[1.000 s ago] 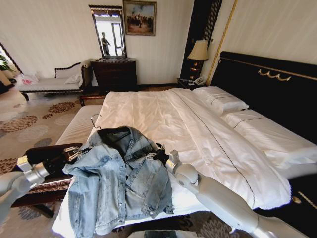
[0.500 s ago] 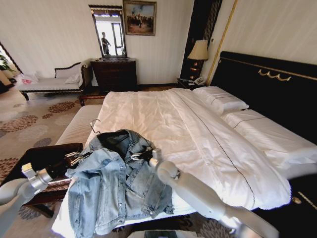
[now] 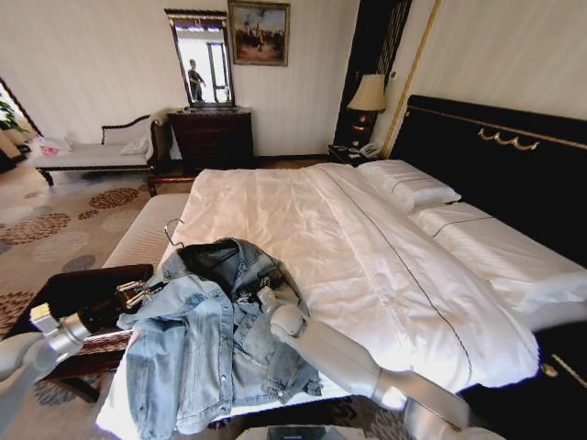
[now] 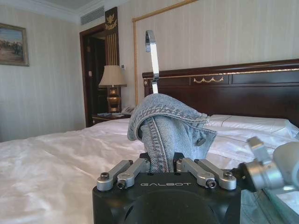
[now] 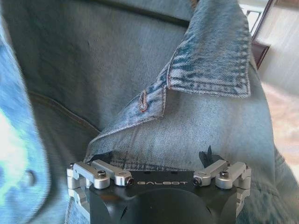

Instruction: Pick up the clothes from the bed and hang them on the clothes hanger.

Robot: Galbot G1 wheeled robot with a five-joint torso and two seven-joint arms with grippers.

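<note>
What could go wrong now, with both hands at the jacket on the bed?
The left hand pinches only a narrow fold of the jacket, so the denim may slip out. The hanger sits inside the collar with its hook sticking up above it; it could slide out. The right hand is buried in denim and might snag it.

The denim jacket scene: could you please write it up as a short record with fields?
Jacket: light blue denim jacket lies at the foot end of the bed, partly draped over the edge.
Hanger: black clothes hanger sits inside the collar, silver hook sticking up.
Left gripper: left gripper is shut on a fold of denim at the jacket's left shoulder.
Right gripper: right gripper is pressed into the front panel below the collar; finger state unclear.
Beside the bed: dark-topped bench under the left arm.
</note>
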